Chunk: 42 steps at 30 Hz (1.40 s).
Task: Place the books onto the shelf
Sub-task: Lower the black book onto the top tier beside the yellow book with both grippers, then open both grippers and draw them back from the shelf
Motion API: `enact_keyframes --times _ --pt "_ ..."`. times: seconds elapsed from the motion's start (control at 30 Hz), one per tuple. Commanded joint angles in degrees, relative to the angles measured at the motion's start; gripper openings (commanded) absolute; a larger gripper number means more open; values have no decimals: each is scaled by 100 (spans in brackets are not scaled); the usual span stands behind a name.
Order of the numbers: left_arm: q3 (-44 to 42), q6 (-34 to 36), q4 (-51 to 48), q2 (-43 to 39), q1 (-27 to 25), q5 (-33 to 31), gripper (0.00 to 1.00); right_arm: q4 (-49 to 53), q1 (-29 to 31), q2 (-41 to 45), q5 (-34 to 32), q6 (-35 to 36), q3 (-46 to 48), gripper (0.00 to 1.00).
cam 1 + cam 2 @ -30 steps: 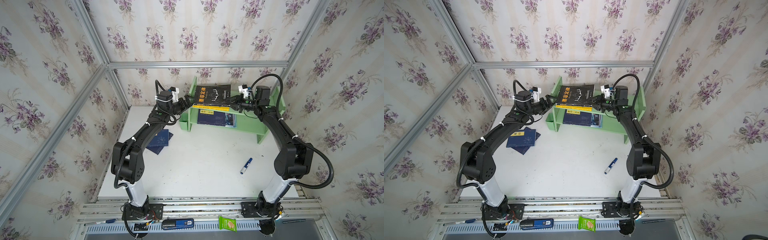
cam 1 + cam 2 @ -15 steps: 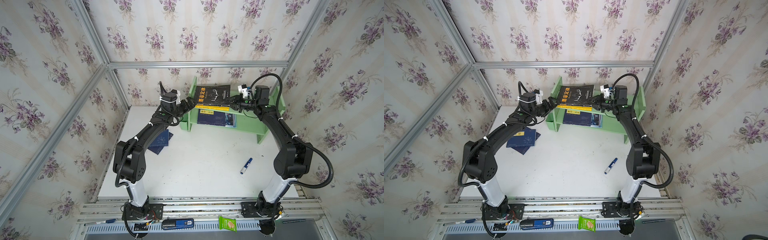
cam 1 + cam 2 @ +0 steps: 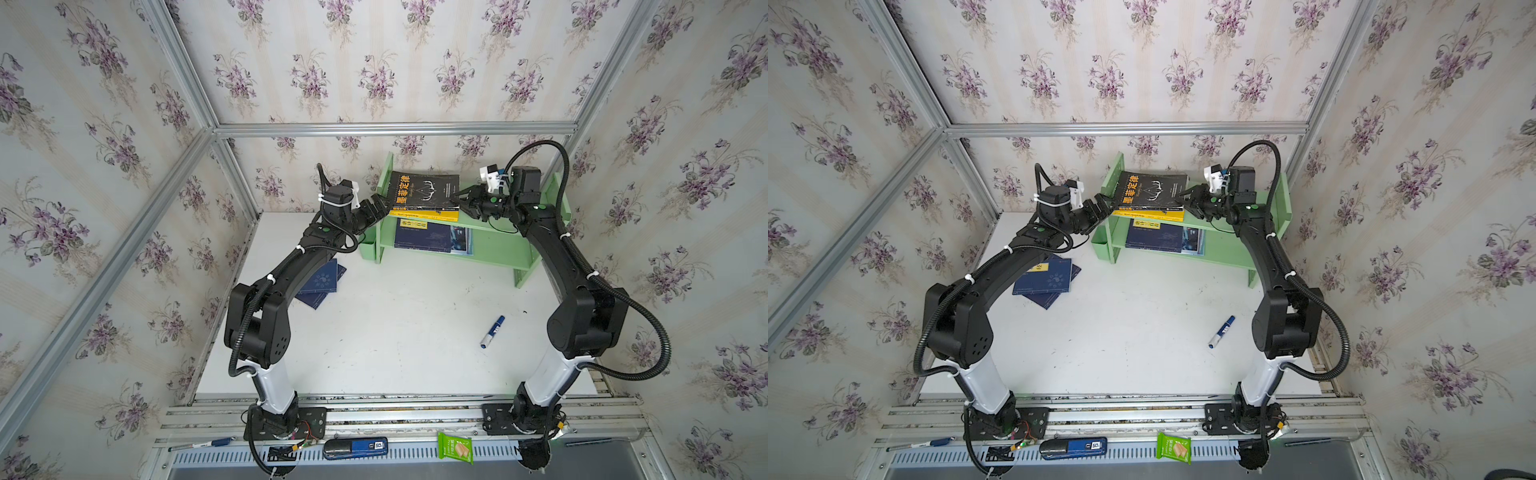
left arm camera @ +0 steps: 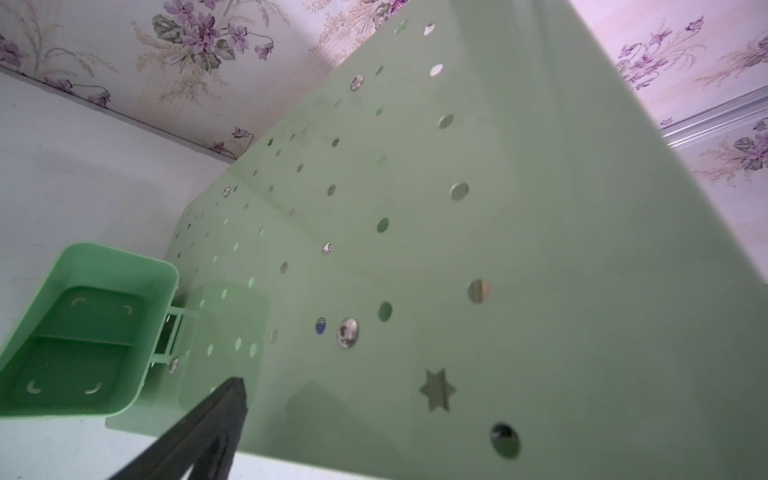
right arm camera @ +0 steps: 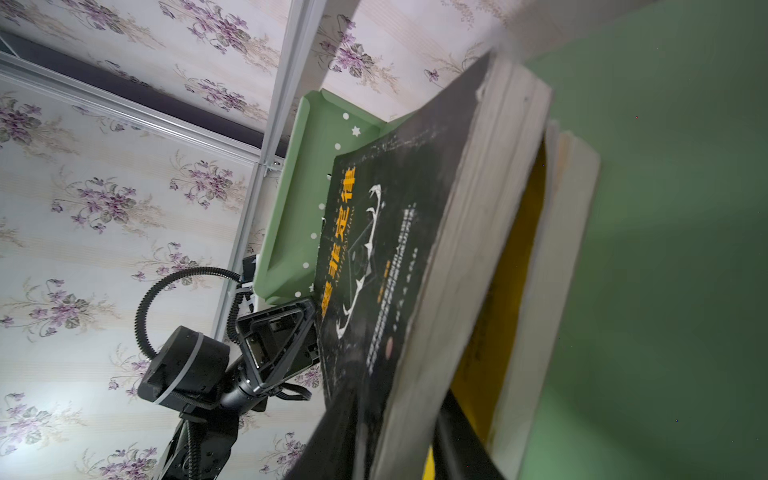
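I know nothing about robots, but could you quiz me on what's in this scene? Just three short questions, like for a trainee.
1. True or false: the black book lies on top of the yellow book on the upper tier of the shelf.
2. What lies on the lower tier? A: a mug. B: a blue-and-white magazine. C: a plate.
3. Fill in: the navy books lie flat on the white ___.
Key: 1 true; 2 B; 3 table.
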<state>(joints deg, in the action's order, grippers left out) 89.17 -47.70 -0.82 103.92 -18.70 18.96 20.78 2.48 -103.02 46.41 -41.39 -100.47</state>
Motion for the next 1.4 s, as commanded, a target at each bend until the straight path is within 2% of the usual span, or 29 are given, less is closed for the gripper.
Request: enact_keyframes --times 0.0,0.23,0.33,0.57,0.83,1.2,1.37 --pt "4 68 -481 5 7 -123 99 208 -2 12 -277 271 -167 30" --pt "40 110 -481 13 -11 -94 99 569 -8 72 -689 496 -194 15" --pt "48 87 -481 35 -11 -73 99 580 -2 100 -686 515 -183 14" --pt "84 85 -479 24 -11 -40 99 655 -2 90 -747 579 -210 18" --pt "66 66 -481 -12 -16 -24 99 977 -6 -27 -1169 778 -564 34" --pt "116 75 -472 -62 -20 10 99 1054 -8 138 -1221 894 -489 34" --pt "171 184 -387 -169 -20 166 99 761 -2 412 -1196 879 -195 35"
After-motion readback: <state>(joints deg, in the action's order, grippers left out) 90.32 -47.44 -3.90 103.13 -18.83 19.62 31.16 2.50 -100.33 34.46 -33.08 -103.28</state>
